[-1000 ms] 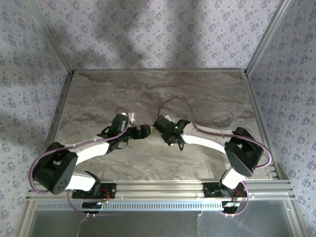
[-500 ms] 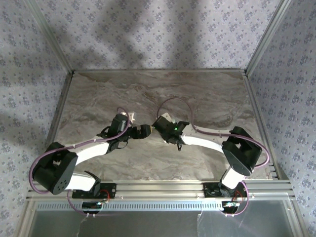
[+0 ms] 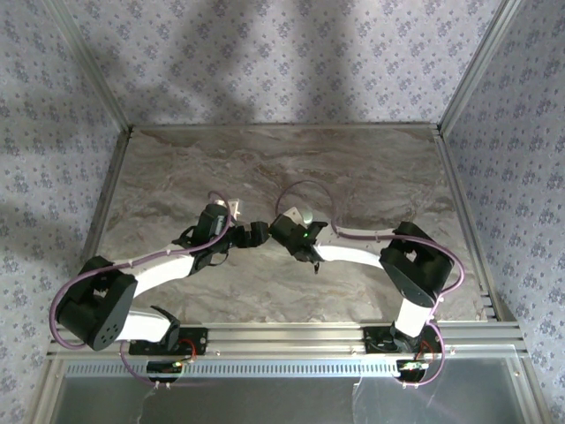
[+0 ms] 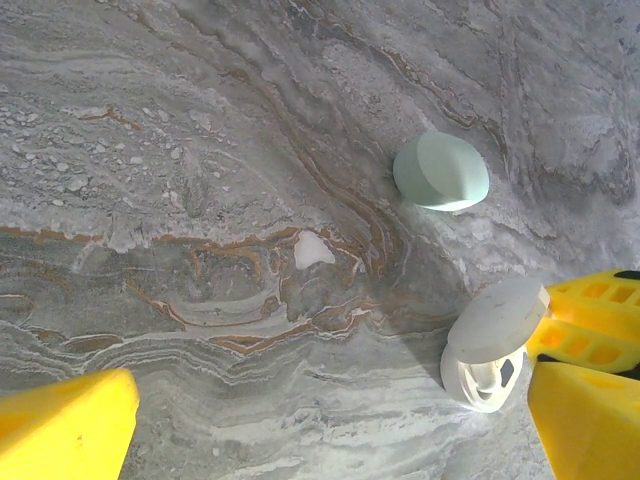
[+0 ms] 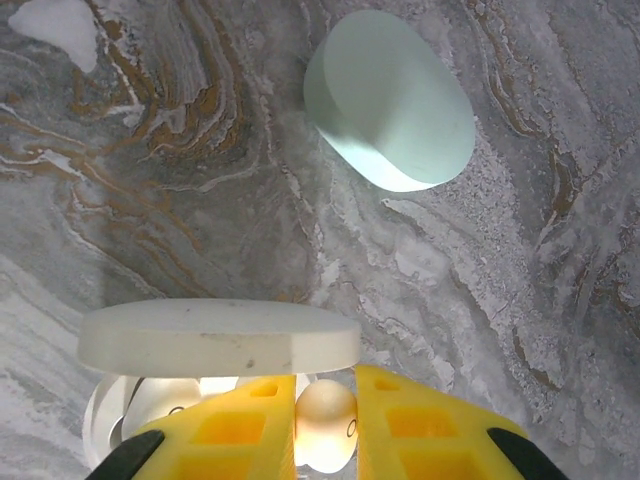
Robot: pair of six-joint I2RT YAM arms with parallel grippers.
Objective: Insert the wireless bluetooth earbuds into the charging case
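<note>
Right fingers (image 5: 410,430) clamp 1 earbud (image 5: 325,432) at the open charging case (image 5: 220,340); left fingers (image 4: 60,425) spread wide apart.

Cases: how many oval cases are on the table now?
2. A closed pale case lies alone on the marble; an open white case, lid raised, sits at the right hand, which pinches an earbud. Others may be hidden.

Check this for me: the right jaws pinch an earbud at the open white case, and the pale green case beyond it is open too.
One thing is wrong: the pale green case is closed, not open, as the right wrist view shows. The rest stands: the right jaws pinch an earbud at the open white case.
</note>
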